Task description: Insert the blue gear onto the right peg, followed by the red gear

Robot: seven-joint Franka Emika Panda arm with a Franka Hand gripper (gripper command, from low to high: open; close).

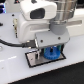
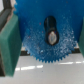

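The blue gear (image 2: 40,40) fills the wrist view, toothed rim along the bottom and a dark centre hole. A pale peg tip (image 2: 51,36) shows inside that hole. My gripper (image 2: 47,44) has a green pad (image 2: 9,45) against the gear's rim on one side, and the other pad (image 2: 81,42) at the opposite rim. In the exterior view the gripper (image 1: 49,46) holds the blue gear (image 1: 52,52) low over the black-edged silver base plate (image 1: 32,61). The red gear is out of view.
The base plate lies on a white table (image 1: 15,70). A black cable (image 1: 9,44) runs across the exterior view's left. The arm's white body (image 1: 35,20) blocks what lies behind the plate.
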